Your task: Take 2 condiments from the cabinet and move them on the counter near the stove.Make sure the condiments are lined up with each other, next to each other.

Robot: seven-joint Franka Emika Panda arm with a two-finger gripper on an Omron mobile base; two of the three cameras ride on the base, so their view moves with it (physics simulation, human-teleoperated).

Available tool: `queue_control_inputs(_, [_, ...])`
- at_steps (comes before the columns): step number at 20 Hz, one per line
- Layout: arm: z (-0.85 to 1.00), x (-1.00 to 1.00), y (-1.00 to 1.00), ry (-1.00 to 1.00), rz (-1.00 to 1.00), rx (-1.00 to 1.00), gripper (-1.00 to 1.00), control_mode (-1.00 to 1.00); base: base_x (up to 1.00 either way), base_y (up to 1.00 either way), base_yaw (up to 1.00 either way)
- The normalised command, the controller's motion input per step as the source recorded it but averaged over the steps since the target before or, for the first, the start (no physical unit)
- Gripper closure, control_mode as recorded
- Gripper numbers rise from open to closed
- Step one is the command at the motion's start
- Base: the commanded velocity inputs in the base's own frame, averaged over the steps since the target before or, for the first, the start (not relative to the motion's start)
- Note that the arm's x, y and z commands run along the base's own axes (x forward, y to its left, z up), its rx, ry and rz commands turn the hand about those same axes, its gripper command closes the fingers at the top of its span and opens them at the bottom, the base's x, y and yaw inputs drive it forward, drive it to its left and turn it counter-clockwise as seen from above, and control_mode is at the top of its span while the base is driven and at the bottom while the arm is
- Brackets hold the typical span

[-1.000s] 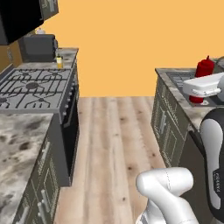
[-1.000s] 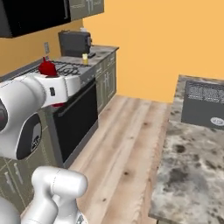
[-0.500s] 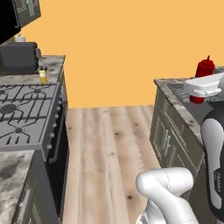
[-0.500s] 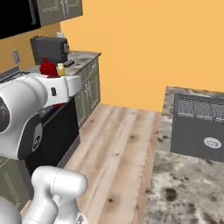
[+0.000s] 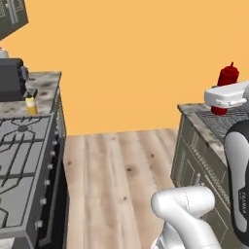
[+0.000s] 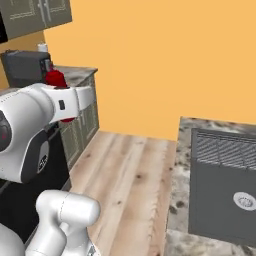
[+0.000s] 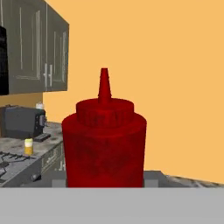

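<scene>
End effector (image 7: 104, 186) pinching red squeeze bottle (image 7: 104, 144), upright, nozzle up, carried in the air at the end of the arm, above the floor. Same bottle seen in left base view (image 5: 227, 78). Yellow squeeze bottle (image 5: 31, 105) stands on the countertop (image 5: 46, 92) at its front edge, just beside the stove (image 5: 22, 165), near a black toaster (image 5: 10, 80).

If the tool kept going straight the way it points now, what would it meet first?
The tool is shut on the red bottle. Beyond it the way looks free up to the orange wall, though depth is hard to judge.
</scene>
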Motion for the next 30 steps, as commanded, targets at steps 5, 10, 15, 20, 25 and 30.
queue_control_inputs(5, [0.00,0.00,0.00,0.00,0.00,0.00,1.00,1.00,1.00,0.32,-0.01])
queue_control_inputs(10, [0.00,0.00,0.00,0.00,0.00,0.00,1.00,1.00,1.00,0.45,0.09])
queue_control_inputs(15, [0.00,0.00,0.00,0.00,0.00,0.00,1.00,1.00,0.98,0.18,0.50])
queue_control_inputs(20, [0.00,0.00,0.00,0.00,0.00,0.00,1.00,1.00,0.10,0.02,0.98])
queue_control_inputs(25, [0.00,0.00,0.00,0.00,0.00,0.00,1.00,1.00,-0.10,0.06,0.98])
queue_control_inputs(30, [0.00,0.00,0.00,0.00,0.00,0.00,1.00,1.00,0.24,0.22,0.62])
